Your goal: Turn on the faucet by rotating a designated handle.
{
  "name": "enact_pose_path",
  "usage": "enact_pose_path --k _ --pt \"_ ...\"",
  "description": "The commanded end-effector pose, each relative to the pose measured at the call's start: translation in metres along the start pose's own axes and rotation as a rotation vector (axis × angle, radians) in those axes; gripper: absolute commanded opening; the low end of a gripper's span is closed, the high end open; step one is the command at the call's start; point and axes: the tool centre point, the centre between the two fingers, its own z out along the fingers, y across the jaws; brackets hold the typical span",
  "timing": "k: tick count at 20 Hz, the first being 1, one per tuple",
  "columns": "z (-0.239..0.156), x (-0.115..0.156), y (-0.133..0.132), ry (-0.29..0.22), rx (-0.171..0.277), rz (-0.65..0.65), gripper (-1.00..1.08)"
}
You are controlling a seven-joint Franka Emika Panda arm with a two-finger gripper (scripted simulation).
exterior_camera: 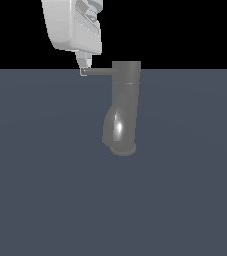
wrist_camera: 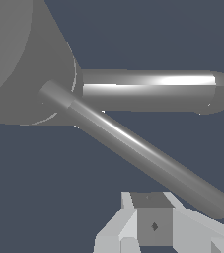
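Exterior view: you have the faucet (exterior_camera: 123, 107) standing upright on the dark floor, spout curving down to a round rim at its base. The handle (exterior_camera: 99, 71) juts from the top of the faucet body toward the exterior view's left, its long axis level. The gripper (exterior_camera: 83, 67) hangs from above with its fingertips right at the handle's free end, the end farthest from the faucet body. Contact looks likely, though you cannot confirm it here. Finger spacing cannot be read from this angle (only one slim tip shows).

Wrist view: the handle (wrist_camera: 143, 155) runs as a thin bar from the faucet (wrist_camera: 27, 64) hub out to a rounded tip, and that tip lies just beside the gripper (wrist_camera: 155, 225). The thicker spout lies beyond it. Whether the fingers are spread or closed, you cannot tell. In my judgement, the coming push must act sideways across the bar, at the tip.
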Motion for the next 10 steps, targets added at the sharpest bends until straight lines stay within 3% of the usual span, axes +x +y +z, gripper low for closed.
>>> enact_pose_path --k 1,10 --pt "0.0 0.012 0.006 0.002 -0.003 0.01 -1.0" --pt "0.0 0.036 0.029 0.001 -0.004 0.009 -1.0"
